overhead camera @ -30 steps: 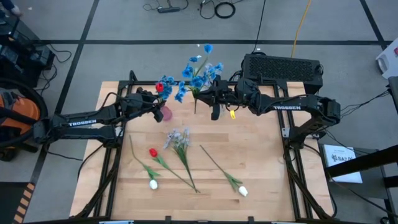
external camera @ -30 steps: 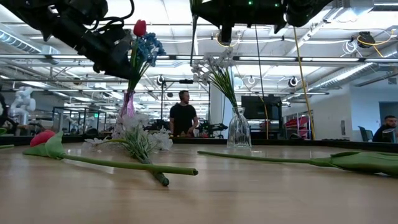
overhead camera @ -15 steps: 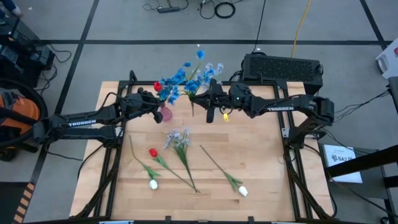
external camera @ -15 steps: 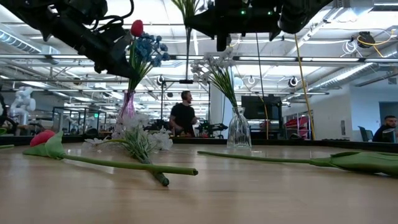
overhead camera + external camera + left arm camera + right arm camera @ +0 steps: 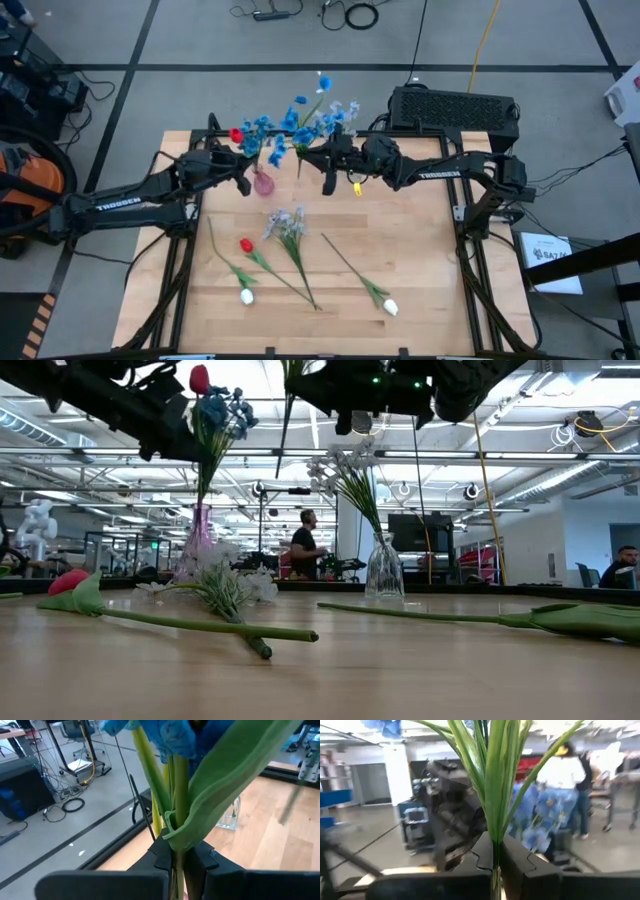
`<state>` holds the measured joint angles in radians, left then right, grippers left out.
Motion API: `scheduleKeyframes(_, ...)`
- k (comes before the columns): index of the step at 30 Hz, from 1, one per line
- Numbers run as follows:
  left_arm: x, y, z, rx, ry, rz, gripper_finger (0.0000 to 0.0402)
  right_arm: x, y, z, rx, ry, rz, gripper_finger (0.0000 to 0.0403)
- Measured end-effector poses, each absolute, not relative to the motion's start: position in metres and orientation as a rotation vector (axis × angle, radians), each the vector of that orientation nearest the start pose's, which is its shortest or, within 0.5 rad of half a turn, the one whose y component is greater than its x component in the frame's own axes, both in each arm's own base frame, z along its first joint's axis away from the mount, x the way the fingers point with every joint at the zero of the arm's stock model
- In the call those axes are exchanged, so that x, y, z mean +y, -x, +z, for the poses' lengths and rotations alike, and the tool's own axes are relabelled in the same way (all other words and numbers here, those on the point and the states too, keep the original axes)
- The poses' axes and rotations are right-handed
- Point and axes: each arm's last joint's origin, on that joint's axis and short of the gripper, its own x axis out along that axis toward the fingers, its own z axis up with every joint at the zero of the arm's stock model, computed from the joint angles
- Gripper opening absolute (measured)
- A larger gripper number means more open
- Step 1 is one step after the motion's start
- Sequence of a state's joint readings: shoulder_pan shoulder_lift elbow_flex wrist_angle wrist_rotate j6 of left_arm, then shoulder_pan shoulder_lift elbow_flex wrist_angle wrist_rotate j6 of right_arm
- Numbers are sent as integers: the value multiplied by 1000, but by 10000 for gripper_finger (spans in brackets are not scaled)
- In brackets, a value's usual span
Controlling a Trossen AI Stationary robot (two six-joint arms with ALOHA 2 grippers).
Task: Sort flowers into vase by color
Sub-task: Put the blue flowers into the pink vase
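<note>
A pink vase (image 5: pixel 263 183) (image 5: pixel 197 532) stands at the table's far left with a red tulip bud (image 5: pixel 199 378) and blue flowers (image 5: pixel 226 410) whose stems stick into it. My left gripper (image 5: pixel 240 168) is shut on those stems above the vase's mouth. My right gripper (image 5: pixel 328 165) is shut on a blue flower (image 5: pixel 312 120), high above the table beside the pink vase. A clear vase (image 5: pixel 384 568) holds pale sprays (image 5: pixel 345 470). On the table lie a lavender spray (image 5: pixel 288 224), a red tulip (image 5: pixel 246 245) and two white tulips (image 5: pixel 247 296) (image 5: pixel 390 308). My left gripper pinches the bunched green stems (image 5: pixel 176 851) between its two fingers, just under a folded leaf. The fingers come level from the table's left and lie across the stems. The stems stand tilted, their lower ends in the pink vase. My right gripper pinches the blue flower's green stem (image 5: pixel 495 849) between its two fingers, below the narrow leaves. The fingers come level from the table's right, across the stem. The flower is lifted clear, and its lower stem end (image 5: pixel 283 435) hangs slanting below the fingers.
A black box (image 5: pixel 455 108) sits beyond the table's far right corner. People stand in the room behind the table (image 5: pixel 304 548). Bare wood (image 5: pixel 420 260) lies right of the flowers on the table.
My left gripper has gone up and toward the table's left; the red bud and blue flowers have risen and tipped that way with it. My right gripper has carried its blue flower toward the table's left, nearer the pink vase, still clear of the table.
</note>
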<state>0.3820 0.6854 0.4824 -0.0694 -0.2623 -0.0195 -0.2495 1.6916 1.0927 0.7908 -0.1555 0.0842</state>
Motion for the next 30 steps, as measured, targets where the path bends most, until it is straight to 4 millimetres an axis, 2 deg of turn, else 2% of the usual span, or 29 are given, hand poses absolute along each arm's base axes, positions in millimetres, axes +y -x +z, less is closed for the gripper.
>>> scheduleKeyframes(3, 65, -141, 257, 259, 35, 643, 25, -92, -385, 296, -205, 10, -141, 4)
scheduleKeyframes(7, 64, -139, 258, 247, 34, 643, 26, -94, -417, 295, -230, 46, -123, 4)
scheduleKeyframes(11, 64, -138, 258, 247, 35, 643, 26, -96, -450, 287, -241, 60, -106, 4)
scheduleKeyframes(14, 64, -138, 258, 246, 35, 644, 26, -99, -465, 279, -269, 65, -73, 3)
scheduleKeyframes(21, 64, -138, 258, 246, 35, 644, 27, -103, -476, 253, -346, 64, -66, 2)
scheduleKeyframes(26, 64, -138, 258, 245, 36, 644, 27, -109, -479, 240, -325, 72, -99, 1)
scheduleKeyframes(30, 64, -138, 259, 245, 37, 644, 27, -112, -477, 241, -364, 92, -125, 1)
